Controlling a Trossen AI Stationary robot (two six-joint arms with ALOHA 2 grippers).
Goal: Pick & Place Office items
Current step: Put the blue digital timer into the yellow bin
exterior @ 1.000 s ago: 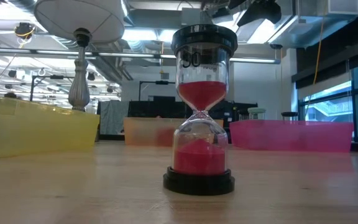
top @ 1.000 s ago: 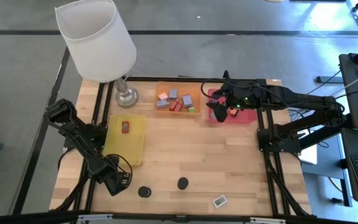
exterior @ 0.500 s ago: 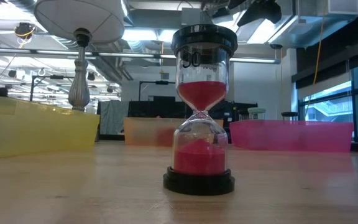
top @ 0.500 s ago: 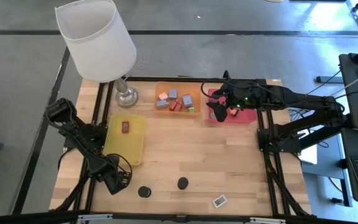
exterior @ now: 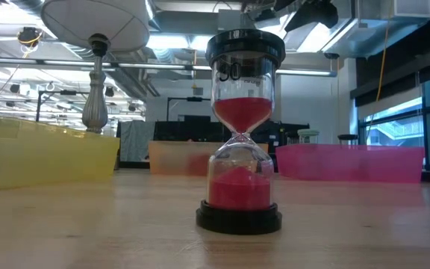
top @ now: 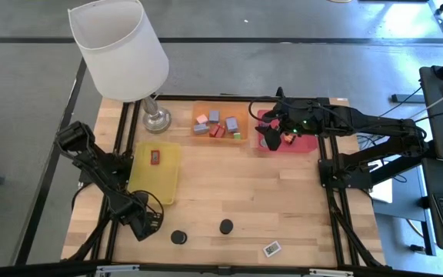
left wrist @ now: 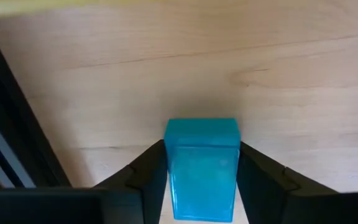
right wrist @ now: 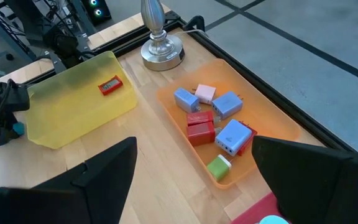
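Pale wooden worktop (top: 252,192) carries the flat yellow plastic tray (top: 156,173), and just beside its near corner my left end effector (left wrist: 201,180) is clamping a translucent teal block (left wrist: 202,168), so I'd confirm a square grip before lifting, right end effector (right wrist: 194,180) released.

Table centre (top: 244,185) free; lamp (top: 121,50) rear-left.
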